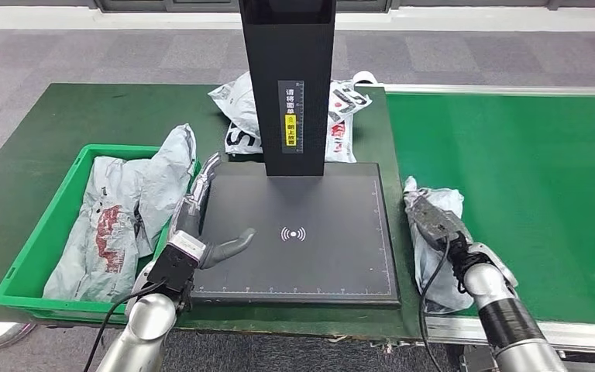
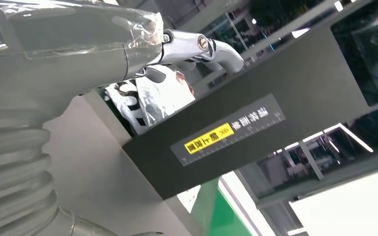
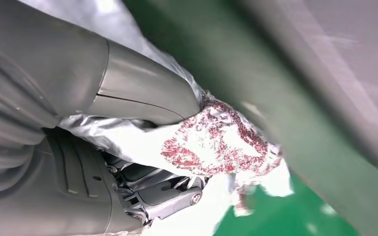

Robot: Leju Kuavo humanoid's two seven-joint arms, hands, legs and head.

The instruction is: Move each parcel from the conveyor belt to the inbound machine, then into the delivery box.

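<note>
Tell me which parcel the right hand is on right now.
The grey parcel at the conveyor belt's near left edge, under the right hand. The others lie in the green bin or behind the scanner column.

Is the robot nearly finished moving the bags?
Partly. Grey parcels already lie in the green delivery box. The right hand grips another parcel at the conveyor belt edge. The inbound machine plate sits bare; a white parcel waits behind it.

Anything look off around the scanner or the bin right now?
One grey parcel in the green bin drapes over its right rim instead of lying inside. White parcels sit bunched behind the scanner post.
</note>
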